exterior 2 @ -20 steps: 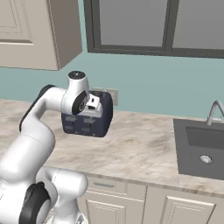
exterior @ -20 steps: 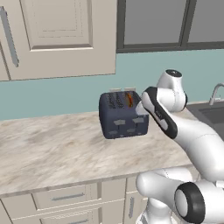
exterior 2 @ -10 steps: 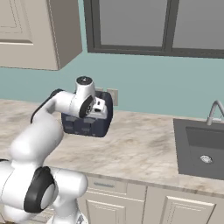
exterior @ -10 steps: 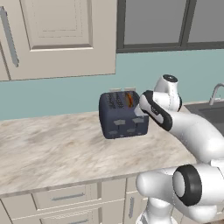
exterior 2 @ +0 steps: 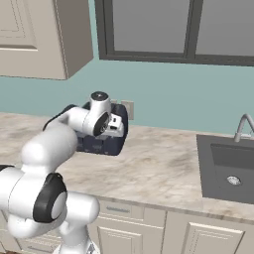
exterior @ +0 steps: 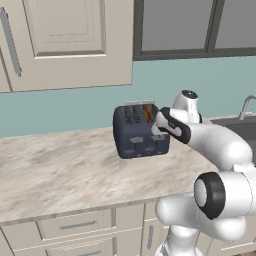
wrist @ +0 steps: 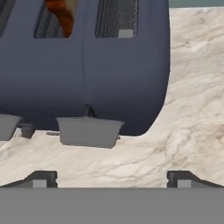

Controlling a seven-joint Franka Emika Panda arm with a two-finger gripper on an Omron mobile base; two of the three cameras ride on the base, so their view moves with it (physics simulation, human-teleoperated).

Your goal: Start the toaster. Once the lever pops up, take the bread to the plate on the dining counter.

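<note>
Marble worktop (exterior: 55,170), long and pale, above cream drawers, under wall cabinets and a dark-framed window. Sink (exterior 2: 233,168), grey, with faucet, at the far right of that worktop, well apart from the rest. Toaster (exterior: 137,131), navy, boxy, four slots, standing upright near the back wall; grey lever tabs on the front face, one of them (wrist: 89,130) close ahead in the hand view. Gripper (wrist: 113,177), at the toaster's right front corner, level with the tabs; fingers spread wide, nothing between them, tips (wrist: 43,178) short of the toaster and touching nothing. Bread (wrist: 64,13), brown, sitting low in a slot toward the toaster's right side, a sliver of orange-brown also seen from the left base view (exterior: 148,113). Lever is the wide grey tab itself. Risks, as a judgement: push landing on the body rather than the lever, sliding the toaster back; open fingers straddling the lever and missing it; off-centre press skidding off, leaving toasting unstarted.
</note>
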